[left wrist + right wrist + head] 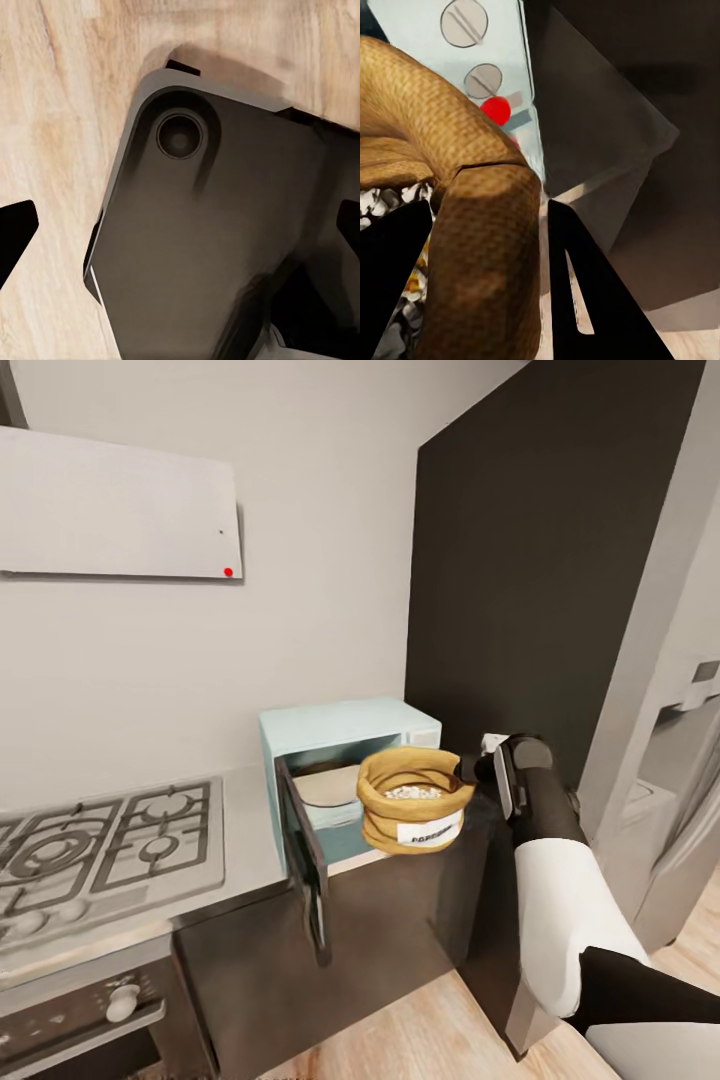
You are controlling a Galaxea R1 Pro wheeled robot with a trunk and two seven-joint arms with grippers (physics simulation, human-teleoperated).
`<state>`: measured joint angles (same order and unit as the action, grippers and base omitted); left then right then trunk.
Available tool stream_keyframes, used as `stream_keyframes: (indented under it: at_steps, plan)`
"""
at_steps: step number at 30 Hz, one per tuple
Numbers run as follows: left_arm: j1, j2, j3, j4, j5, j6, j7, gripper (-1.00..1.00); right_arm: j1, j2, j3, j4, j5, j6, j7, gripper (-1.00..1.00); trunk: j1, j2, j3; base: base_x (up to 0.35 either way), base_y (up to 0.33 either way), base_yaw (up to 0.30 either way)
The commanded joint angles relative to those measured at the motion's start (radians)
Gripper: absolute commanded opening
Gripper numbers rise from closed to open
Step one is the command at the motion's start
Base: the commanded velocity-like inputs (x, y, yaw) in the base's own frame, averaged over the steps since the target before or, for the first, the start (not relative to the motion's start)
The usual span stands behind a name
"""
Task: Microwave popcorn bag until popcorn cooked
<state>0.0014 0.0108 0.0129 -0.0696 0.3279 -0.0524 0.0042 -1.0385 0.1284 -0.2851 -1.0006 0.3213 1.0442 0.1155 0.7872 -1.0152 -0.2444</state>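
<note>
We are listing, left to right: hob (pixel 100 850) lying on the table (pixel 250 840); microwave (pixel 350 780) standing with its door (pixel 305 860) hanging open; bag (pixel 413 800), popcorn (pixel 412 792) showing inside, hanging before the opening; right hand (pixel 470 768) clamping the bag's rim (pixel 487 247). The left hand is open and empty.
</note>
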Motion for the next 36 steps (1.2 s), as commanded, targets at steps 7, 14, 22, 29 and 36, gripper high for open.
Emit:
stream_keyframes:
  at_steps: [7, 14, 22, 29, 36]
  plan:
    - [0.000, -0.001, -0.001, -0.001, 0.002, -0.002, 0.000, 1.00, -0.001, 0.002, -0.003, -0.001, 0.010, 0.003, 0.010, -1.00, 0.000, -0.001, -0.001, 0.000, 0.000, 0.268]
    - [0.000, 0.000, -0.004, -0.001, 0.003, -0.002, 0.000, 1.00, 0.000, 0.001, -0.003, -0.002, 0.013, 0.003, 0.010, -1.00, 0.000, -0.001, -0.001, 0.099, 0.000, 0.114]
    - [0.001, -0.001, -0.005, -0.002, 0.001, -0.002, 0.000, 1.00, -0.001, 0.000, -0.002, -0.003, 0.014, 0.003, 0.009, -1.00, 0.000, -0.001, -0.001, 0.134, 0.000, 0.001]
    - [0.000, -0.002, -0.003, -0.002, -0.001, -0.002, 0.000, 1.00, 0.000, 0.014, 0.016, 0.014, 0.010, 0.003, 0.012, -1.00, 0.000, -0.001, -0.001, 0.001, 0.000, 0.000]
    - [0.000, -0.002, -0.001, -0.003, -0.004, -0.002, 0.000, 1.00, 0.020, 0.018, 0.000, 0.053, 0.014, 0.003, 0.010, -1.00, 0.000, -0.001, -0.001, 0.000, 0.000, 0.000]
